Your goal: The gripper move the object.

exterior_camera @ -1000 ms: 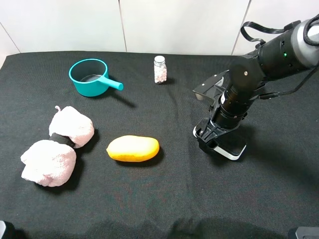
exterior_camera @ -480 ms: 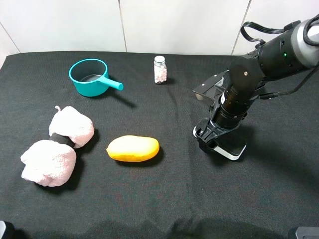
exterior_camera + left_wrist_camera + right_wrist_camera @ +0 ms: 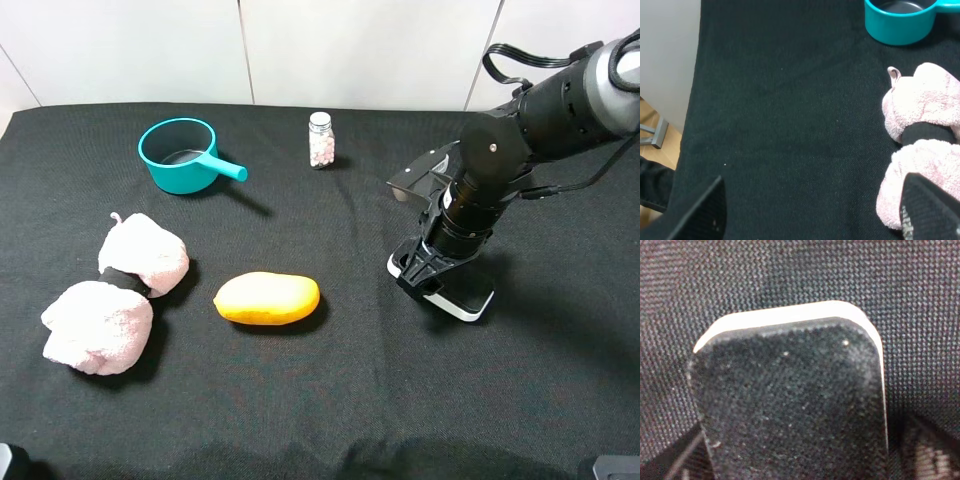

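right gripper (image 3: 418,282) sits low over the board eraser (image 3: 468,302), flat on the black cloth (image 3: 330,400) right of the mango (image 3: 267,298), jaws flanking its long sides, clamped or not i cannot tell: close squarely on both sides before moving.

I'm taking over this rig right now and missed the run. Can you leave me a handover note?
Left gripper: open, empty.
Right gripper: down over the eraser, fingers flanking it; can't tell if clamped.
Eraser: flat on the cloth, right of the mango.
Done: approach.
Left: confirm grip, lift, move the eraser.
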